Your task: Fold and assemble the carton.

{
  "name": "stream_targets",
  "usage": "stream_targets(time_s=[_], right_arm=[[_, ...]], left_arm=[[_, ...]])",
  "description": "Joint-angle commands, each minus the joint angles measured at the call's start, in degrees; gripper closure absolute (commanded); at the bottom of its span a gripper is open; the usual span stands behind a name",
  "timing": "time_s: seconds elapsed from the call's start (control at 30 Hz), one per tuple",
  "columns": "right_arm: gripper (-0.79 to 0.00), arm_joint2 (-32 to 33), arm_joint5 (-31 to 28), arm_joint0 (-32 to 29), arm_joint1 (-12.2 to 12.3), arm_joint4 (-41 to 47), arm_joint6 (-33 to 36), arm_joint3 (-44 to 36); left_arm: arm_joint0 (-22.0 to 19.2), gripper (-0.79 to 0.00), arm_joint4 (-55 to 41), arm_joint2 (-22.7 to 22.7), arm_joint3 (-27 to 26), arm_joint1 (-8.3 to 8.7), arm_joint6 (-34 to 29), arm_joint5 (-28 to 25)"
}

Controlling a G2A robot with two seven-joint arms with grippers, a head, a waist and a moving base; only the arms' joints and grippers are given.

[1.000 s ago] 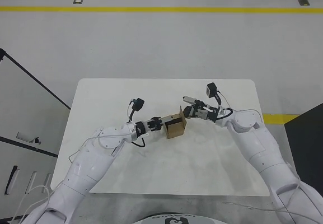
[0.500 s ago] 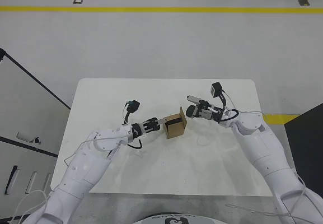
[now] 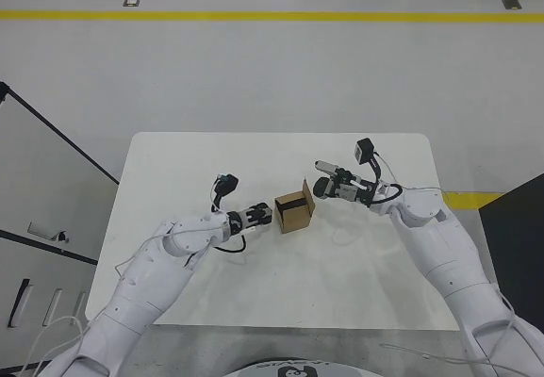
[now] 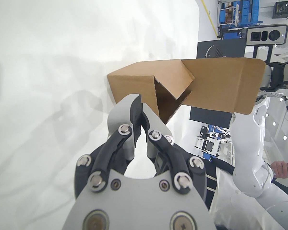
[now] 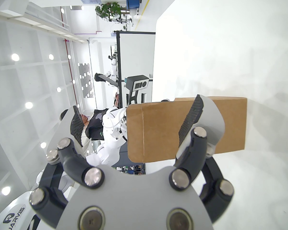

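Left end effector [image 4: 140, 106] pinched nearly closed on nothing, tips at the half-tucked side flap of the carton [image 4: 213, 84], probably as a pusher; the carton sits on the table [image 3: 187, 170] just ahead of it, with the right end effector [image 5: 136, 104] spread wide behind the upright flap, likely a backstop, contact unclear.

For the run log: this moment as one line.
carton on table, flap raised | left claw shut, at carton's open side | right claw open, by flap
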Motion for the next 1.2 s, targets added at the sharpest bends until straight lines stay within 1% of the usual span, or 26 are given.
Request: stream_targets(time_s=[0.0, 0.13, 0.3, 0.7, 0.73, 0.8, 0.87, 0.93, 1.03, 1.17], right_arm=[[-0.785, 0.00, 0.00, 0.00, 0.00, 0.00, 0.00, 0.00], [-0.785, 0.00, 0.00, 0.00, 0.00, 0.00, 0.00, 0.00], [-0.785, 0.00, 0.00, 0.00, 0.00, 0.00, 0.00, 0.00], [-0.785, -0.05, -0.05, -0.01, 0.01, -0.32, -0.12, -0.26], [-0.785, -0.31, 0.13, 0.11, 0.12, -1.85, 0.63, -1.42], [-0.785, -0.09, 2.63, 1.32, 0.65, -5.28, 3.69, -3.09], [-0.785, 0.58, 6.55, 2.85, 1.35, -10.13, 5.52, -4.52], [-0.785, 1.24, 9.76, 3.93, 1.87, -12.69, 7.59, -6.90], [-0.785, 0.96, 13.17, 4.82, 2.91, -23.09, 9.45, -11.53], [-0.785, 0.96, 13.17, 4.82, 2.91, -23.09, 9.45, -11.53]], left_arm=[[-0.52, 0.000, -0.11, 1.04, 0.46, -0.32, 0.27, 0.59], [-1.75, 0.000, -0.15, 2.52, 1.79, -0.98, 2.13, 2.82], [-2.78, 0.000, -0.50, 3.69, 2.91, -1.58, 3.08, 4.12], [-3.09, 0.000, -0.68, 3.97, 3.56, -1.84, 3.38, 3.74], [-3.09, 0.000, -0.68, 3.97, 3.56, -1.84, 3.38, 3.74], [-3.09, 0.000, -0.68, 3.97, 3.56, -1.84, 3.38, 3.74], [-3.09, 0.000, -0.68, 3.97, 3.56, -1.84, 3.38, 3.74], [-3.09, 0.000, -0.68, 3.97, 3.56, -1.84, 3.38, 3.74], [-3.09, 0.000, -0.68, 3.97, 3.56, -1.84, 3.38, 3.74], [-3.09, 0.000, -0.68, 3.97, 3.56, -1.84, 3.38, 3.74]])
